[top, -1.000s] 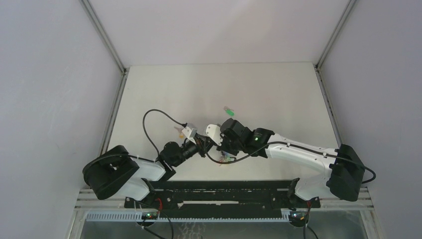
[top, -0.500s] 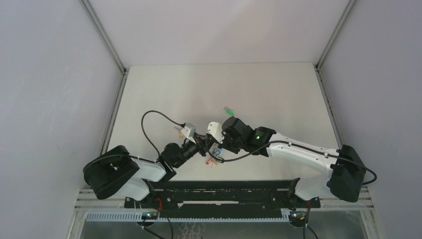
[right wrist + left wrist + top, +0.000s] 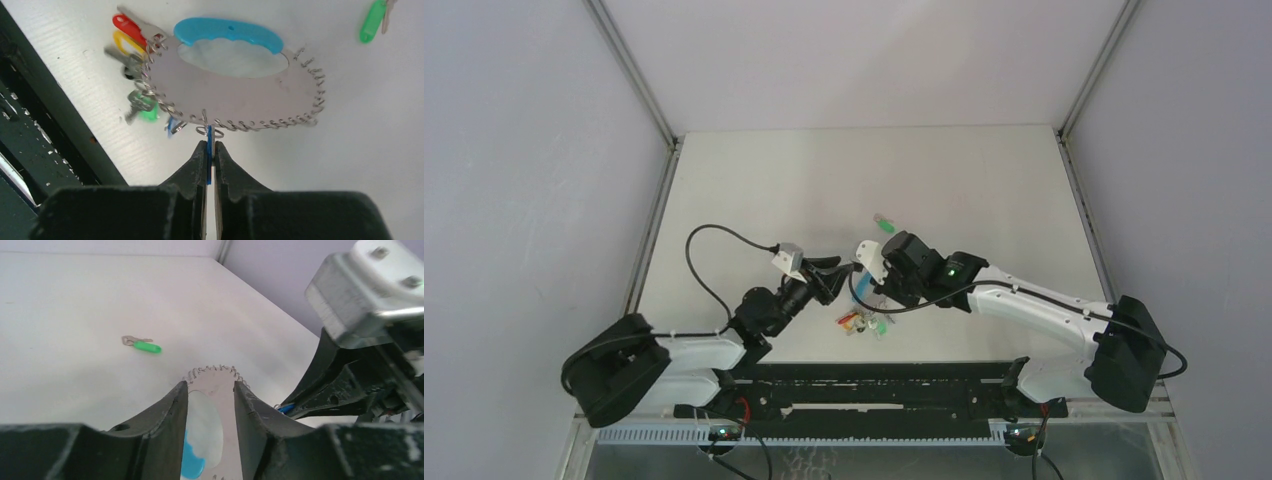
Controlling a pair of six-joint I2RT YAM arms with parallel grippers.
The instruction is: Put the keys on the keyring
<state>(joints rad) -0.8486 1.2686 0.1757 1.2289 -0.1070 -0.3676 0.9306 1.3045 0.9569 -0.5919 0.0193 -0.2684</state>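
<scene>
The keyring (image 3: 235, 90) is a flat silver plate with a turquoise grip and small wire loops round its edge. My right gripper (image 3: 210, 147) is shut on a blue-headed key (image 3: 208, 159), whose tip sits at a small loop on the plate's right edge. Red (image 3: 127, 24), yellow (image 3: 125, 42) and green (image 3: 148, 114) keys hang from the plate's near end. My left gripper (image 3: 210, 386) stands open just left of the keyring (image 3: 856, 288), with the plate (image 3: 220, 382) showing between its fingers. A loose green key (image 3: 883, 224) lies on the table behind it.
The black rail (image 3: 874, 375) with both arm bases runs along the near table edge, close below the hanging keys (image 3: 856, 322). The left arm's cable (image 3: 714, 240) loops over the table. Grey walls close in both sides and the back.
My left gripper has opened and drawn back to the left, away from the keyring. The right gripper has shifted slightly right with the blue key, and the hanging keys have swung out below it.
</scene>
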